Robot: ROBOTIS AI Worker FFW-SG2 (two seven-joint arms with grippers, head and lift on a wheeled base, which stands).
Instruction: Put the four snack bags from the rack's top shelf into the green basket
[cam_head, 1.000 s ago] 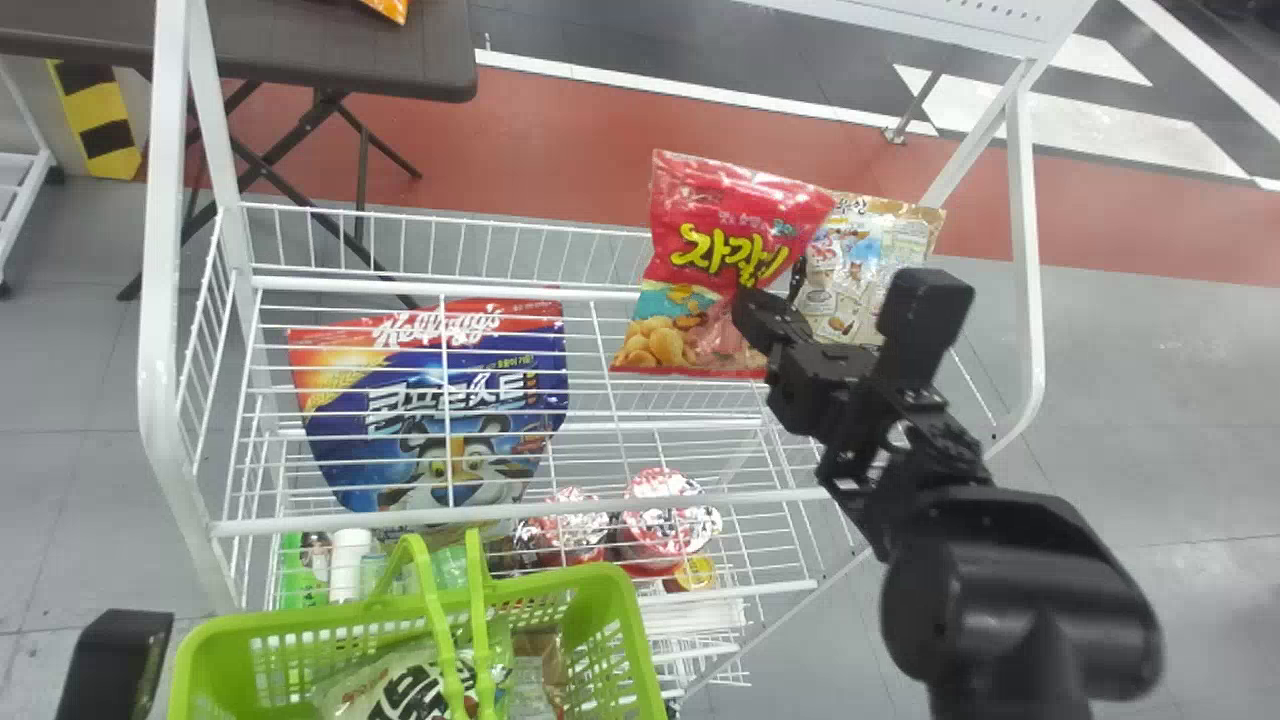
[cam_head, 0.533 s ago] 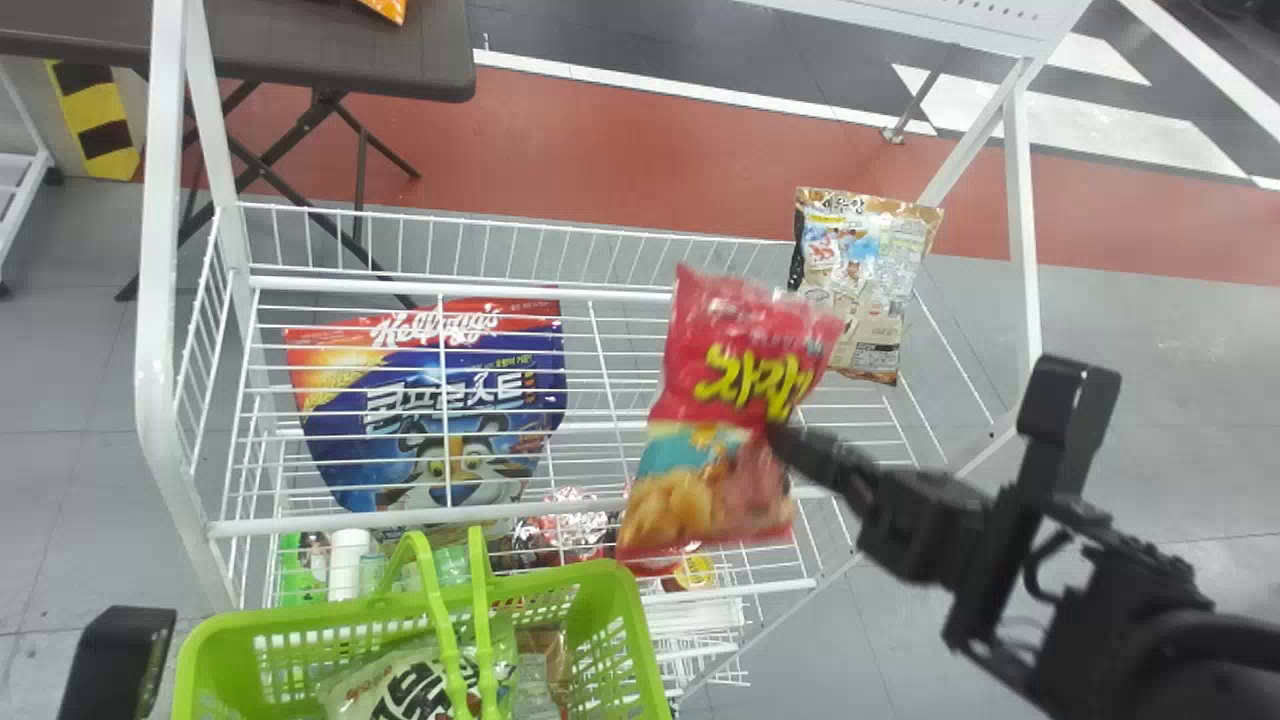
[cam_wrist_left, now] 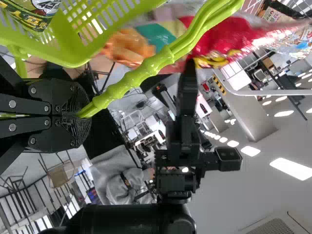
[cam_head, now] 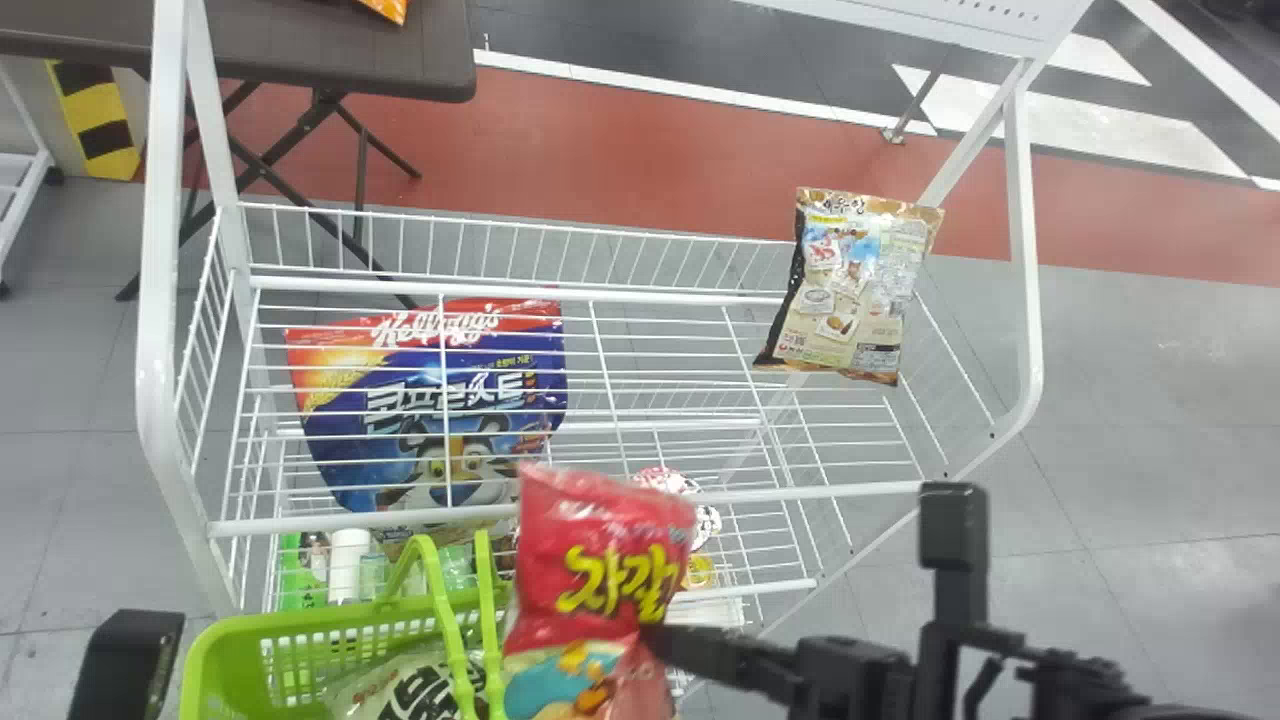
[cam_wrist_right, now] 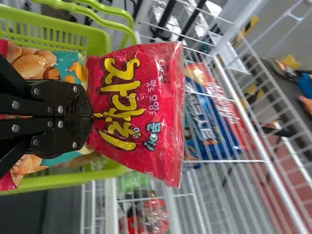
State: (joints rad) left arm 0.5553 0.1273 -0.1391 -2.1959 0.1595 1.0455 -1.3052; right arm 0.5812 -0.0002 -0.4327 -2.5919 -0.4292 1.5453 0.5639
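My right gripper (cam_head: 655, 638) is shut on the middle of the red snack bag (cam_head: 600, 550), which hangs over the right side of the green basket (cam_head: 225, 650). In the right wrist view, the right gripper (cam_wrist_right: 90, 117) pinches the bag's face (cam_wrist_right: 161, 73). At the lower left stands part of my left gripper (cam_head: 125, 665); in the left wrist view the left gripper (cam_wrist_left: 80, 116) is shut on the basket's handles (cam_wrist_left: 141, 70). A white bag with black lettering (cam_head: 400, 690) lies inside the basket. A blue bag (cam_head: 440, 410) and a cream-brown bag (cam_head: 850, 290) rest on the top shelf.
The white wire rack (cam_head: 700, 495) stands right behind the basket, with posts on both sides. Cups and bottles (cam_head: 350, 565) sit on its lower shelf. A dark table (cam_head: 330, 50) is behind at the left.
The right gripper has brought the red bag off the top shelf, down and left to the basket, uncovering the cream-brown bag. The left gripper and basket have barely moved.
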